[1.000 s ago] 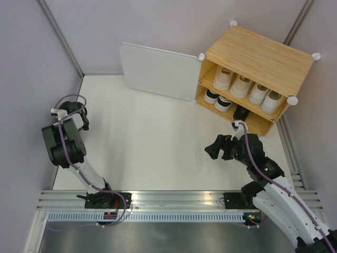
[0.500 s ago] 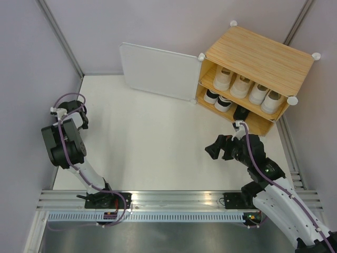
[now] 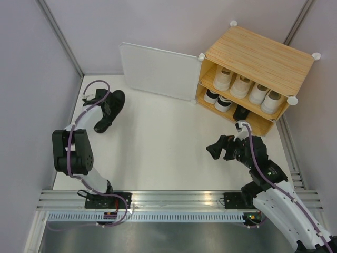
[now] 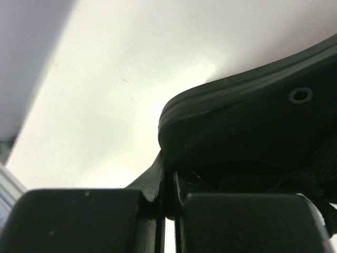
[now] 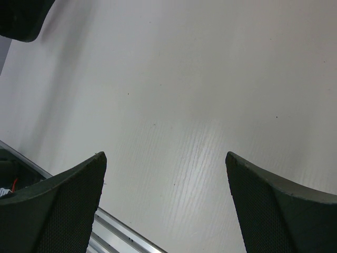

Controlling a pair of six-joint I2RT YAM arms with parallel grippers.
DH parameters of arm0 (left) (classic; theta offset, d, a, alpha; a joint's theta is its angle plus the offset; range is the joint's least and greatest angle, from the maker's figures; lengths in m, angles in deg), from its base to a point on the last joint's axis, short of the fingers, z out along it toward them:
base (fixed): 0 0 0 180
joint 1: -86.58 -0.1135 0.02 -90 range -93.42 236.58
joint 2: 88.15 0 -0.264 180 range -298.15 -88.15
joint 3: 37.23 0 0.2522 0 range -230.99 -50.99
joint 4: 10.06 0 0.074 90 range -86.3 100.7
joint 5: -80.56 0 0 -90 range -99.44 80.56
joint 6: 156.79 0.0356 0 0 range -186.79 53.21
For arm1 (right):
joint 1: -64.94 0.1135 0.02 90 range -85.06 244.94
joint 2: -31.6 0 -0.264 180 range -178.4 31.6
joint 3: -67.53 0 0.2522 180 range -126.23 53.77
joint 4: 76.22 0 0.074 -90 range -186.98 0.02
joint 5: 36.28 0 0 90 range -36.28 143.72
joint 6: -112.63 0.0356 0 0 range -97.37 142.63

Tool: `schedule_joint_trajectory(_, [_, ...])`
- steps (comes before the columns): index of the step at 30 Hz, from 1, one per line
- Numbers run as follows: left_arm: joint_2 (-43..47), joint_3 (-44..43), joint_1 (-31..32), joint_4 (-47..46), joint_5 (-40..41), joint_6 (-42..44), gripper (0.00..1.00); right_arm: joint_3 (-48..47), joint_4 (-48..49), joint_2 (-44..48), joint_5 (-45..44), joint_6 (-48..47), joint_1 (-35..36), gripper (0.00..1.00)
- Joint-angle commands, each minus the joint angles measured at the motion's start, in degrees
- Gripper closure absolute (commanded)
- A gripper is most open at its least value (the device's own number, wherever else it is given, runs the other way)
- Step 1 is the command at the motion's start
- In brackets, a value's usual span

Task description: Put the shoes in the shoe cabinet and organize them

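A black shoe (image 3: 108, 118) near the far left corner of the tabletop (image 3: 158, 142) is now pinched tight by the left gripper (image 3: 101, 101), ready to be carried to the shoe cabinet (image 3: 258, 58), while the right gripper (image 3: 221, 148) is kept wide open.

4 white shoes (image 3: 240, 86), 2 blk-trim shoes (image 3: 223, 103), 2 blk shoes (image 3: 108, 110), 1 cabinet (image 3: 258, 52)
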Motion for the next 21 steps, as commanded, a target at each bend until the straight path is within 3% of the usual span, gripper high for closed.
schedule_joint_trajectory(1, [6.68, -3.04, 4.77, 1.39, -10.81, -7.49, 0.98, -1.65, -0.47, 1.22, -1.43, 0.38, 0.19, 0.03])
schedule_joint_trajectory(8, [6.87, -4.45, 26.28, 1.48, -25.93, -15.57, 0.98, -4.37, -2.05, 2.1, -3.02, 0.21, 0.19, 0.03])
schedule_joint_trajectory(14, [-0.86, -9.62, 42.98, 0.07, -31.04, -21.64, 0.98, -7.35, -5.91, 3.77, -5.74, -0.06, 0.19, 0.03])
schedule_joint_trajectory(21, [-10.61, -14.29, 52.5, -3.79, -37.55, -26.47, 0.98, -9.82, -10.31, 5.0, -10.38, -0.5, 0.19, 0.03])
